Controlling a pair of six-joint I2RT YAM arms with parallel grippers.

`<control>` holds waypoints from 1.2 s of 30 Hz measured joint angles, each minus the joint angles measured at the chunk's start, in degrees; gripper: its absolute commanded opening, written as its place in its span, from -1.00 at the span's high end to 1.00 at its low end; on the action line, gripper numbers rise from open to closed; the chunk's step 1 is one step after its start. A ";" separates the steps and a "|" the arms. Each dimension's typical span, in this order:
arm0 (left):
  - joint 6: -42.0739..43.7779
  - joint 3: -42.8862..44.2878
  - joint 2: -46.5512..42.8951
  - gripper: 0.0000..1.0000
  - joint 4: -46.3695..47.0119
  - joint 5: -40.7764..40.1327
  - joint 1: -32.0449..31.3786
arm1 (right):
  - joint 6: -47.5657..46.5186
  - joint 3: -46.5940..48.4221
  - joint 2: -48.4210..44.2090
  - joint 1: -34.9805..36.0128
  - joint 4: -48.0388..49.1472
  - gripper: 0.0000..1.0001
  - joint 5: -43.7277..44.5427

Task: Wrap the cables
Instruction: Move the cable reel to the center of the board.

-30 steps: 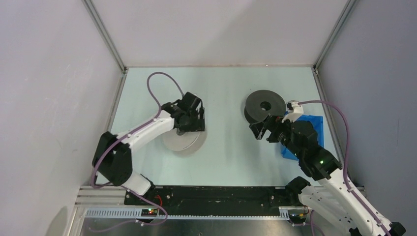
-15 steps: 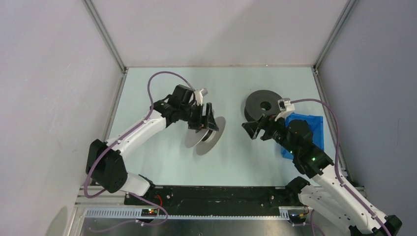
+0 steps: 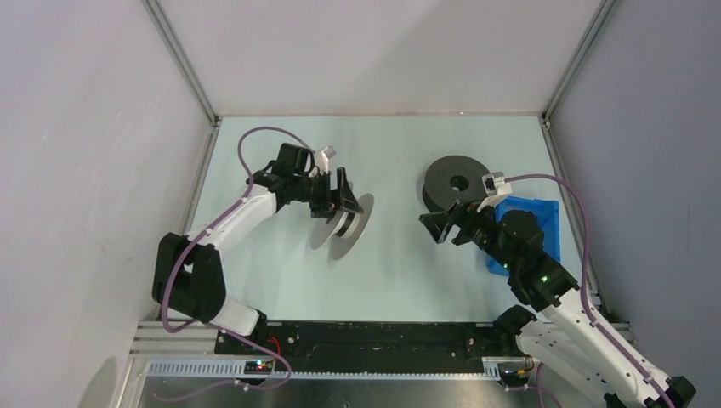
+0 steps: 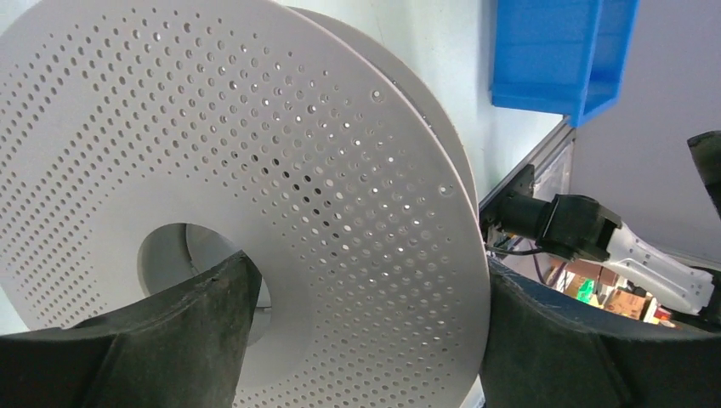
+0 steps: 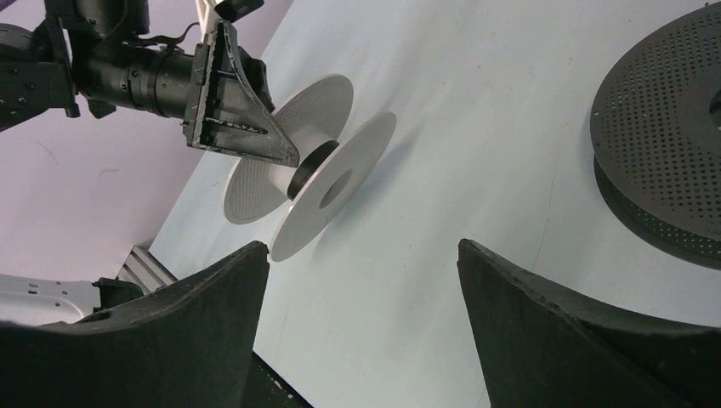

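Spools: your left fingers clamp the white spool, tilted over the counter; your right fingers gape empty beside the dark spool. Where the cables lie, you cannot tell.

Bright, even, diffuse light from above; no glare. Soft faint shadow of white spool on table. Top view sharp, mild bowing at edges. Wrist views: left gripper and right gripper fingers dark, underexposed, soft-focused; spool perforations crisp; far background slightly blurred.
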 measured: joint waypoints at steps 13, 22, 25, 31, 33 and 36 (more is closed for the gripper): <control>3.13 -0.37 1.86 -0.53 2.36 9.81 7.74 | -10.45 -4.26 4.50 0.07 14.71 -0.50 -6.19; 5.95 -0.37 2.56 -0.49 2.47 13.64 8.02 | -39.74 -5.75 30.77 -0.66 39.10 -0.28 -31.91; 6.45 -0.37 2.56 -0.49 2.34 13.97 8.00 | -45.79 -4.15 35.41 -0.63 41.83 -0.25 -37.29; 6.84 -0.37 2.56 -0.50 2.25 14.21 7.93 | -53.90 4.13 44.06 -0.11 46.31 -0.11 -46.77; 6.95 -0.37 2.56 -0.50 2.25 14.23 7.78 | -55.67 5.86 46.16 0.00 46.77 -0.07 -48.94; 7.39 -0.37 2.54 -0.50 2.25 14.25 7.32 | -59.74 7.98 48.94 0.26 44.74 -0.03 -51.47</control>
